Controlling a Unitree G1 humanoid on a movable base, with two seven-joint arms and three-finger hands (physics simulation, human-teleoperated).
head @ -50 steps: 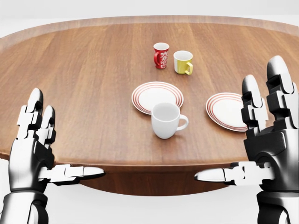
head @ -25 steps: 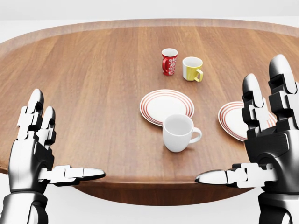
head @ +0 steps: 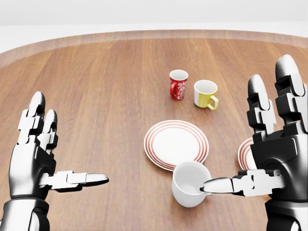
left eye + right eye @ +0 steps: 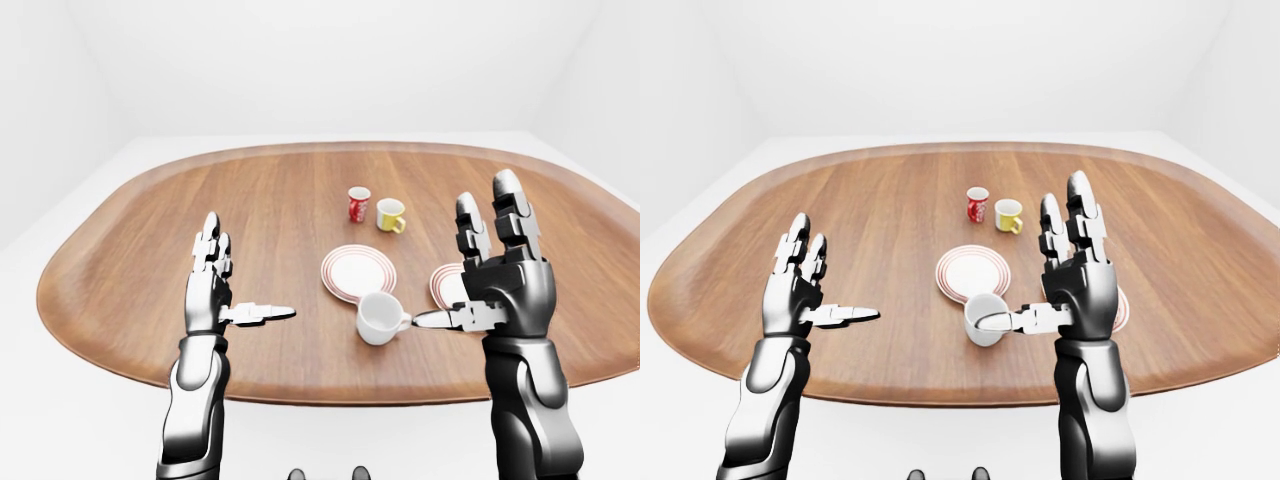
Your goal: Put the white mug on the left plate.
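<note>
Our left hand (image 3: 41,159) sits at lower left of the head view, fingers spread and upright, thumb pointing right, holding nothing and well apart from the crockery. Moving right over the wooden worktop (image 3: 86,86), the left plate (image 3: 176,144) lies bare at centre frame, red-ringed, nothing on it. The white mug (image 3: 190,184) stands upright just below that plate's lower rim, mouth up and apparently empty; its handle side is hidden behind the thumb. Above the plate stand a red mug (image 3: 178,84) and a yellow mug (image 3: 205,94), near each other. The right plate (image 3: 247,154) is mostly hidden behind our right hand (image 3: 269,159), at lower right, also spread and empty, its thumb tip overlapping the white mug's right side; contact cannot be told. We judge the right hand much nearer; the mug lies to its left.
</note>
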